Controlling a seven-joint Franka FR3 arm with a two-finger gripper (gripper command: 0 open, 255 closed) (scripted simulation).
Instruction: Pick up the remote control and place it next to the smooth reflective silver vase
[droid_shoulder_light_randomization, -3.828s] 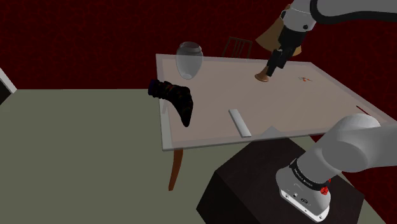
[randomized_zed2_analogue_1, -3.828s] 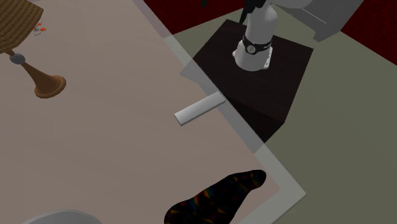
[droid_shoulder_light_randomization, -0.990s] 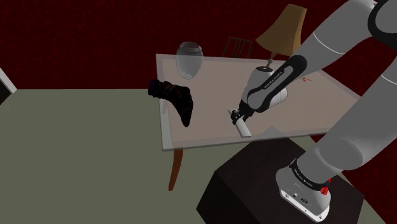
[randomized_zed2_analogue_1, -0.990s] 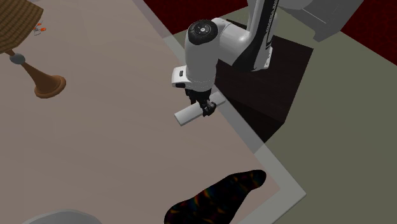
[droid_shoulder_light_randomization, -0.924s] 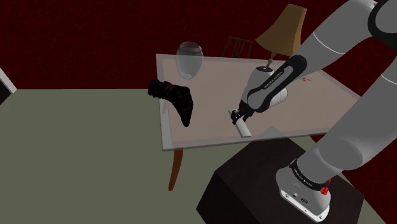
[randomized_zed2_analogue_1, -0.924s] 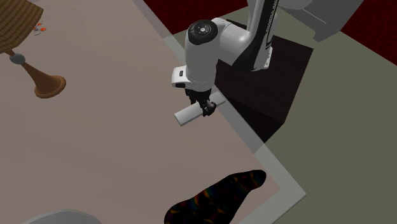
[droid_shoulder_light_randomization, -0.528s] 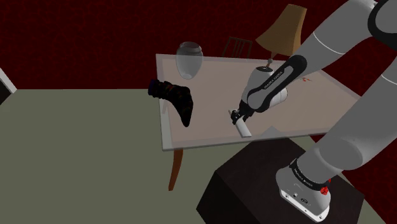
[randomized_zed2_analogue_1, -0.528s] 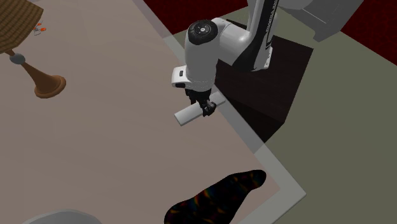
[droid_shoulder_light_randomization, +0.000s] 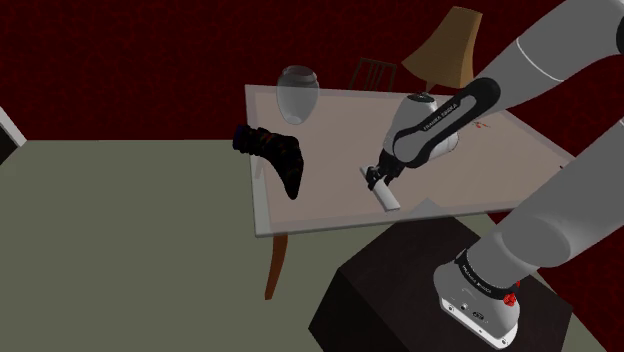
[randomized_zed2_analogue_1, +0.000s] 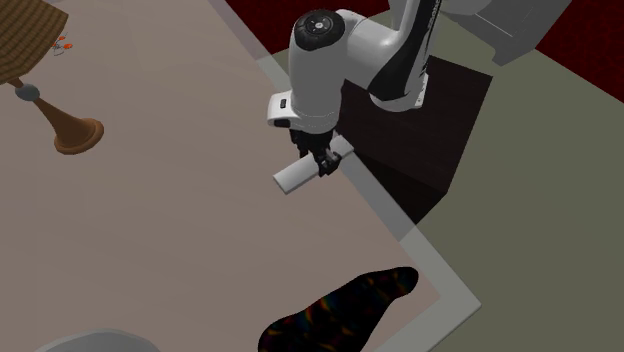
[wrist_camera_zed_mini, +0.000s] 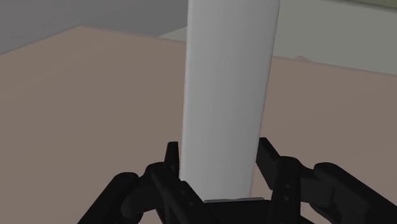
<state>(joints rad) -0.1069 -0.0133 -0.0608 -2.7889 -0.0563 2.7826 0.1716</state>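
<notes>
Rectangular table with a dull pinkish-brown top and a paler border, on brown wooden legs. At its far side, a lamp with a tan shade on a brown flared foot. Just beside the lamp's foot, a few tiny red and orange specks, too small to identify. Behind the table, the dark slatted back of a chair. At the table's edge on the shoulder view's left, a black boot-shaped object with faint rainbow flecks, partly overhanging. All around, olive-grey floor and a deep red patterned wall.
</notes>
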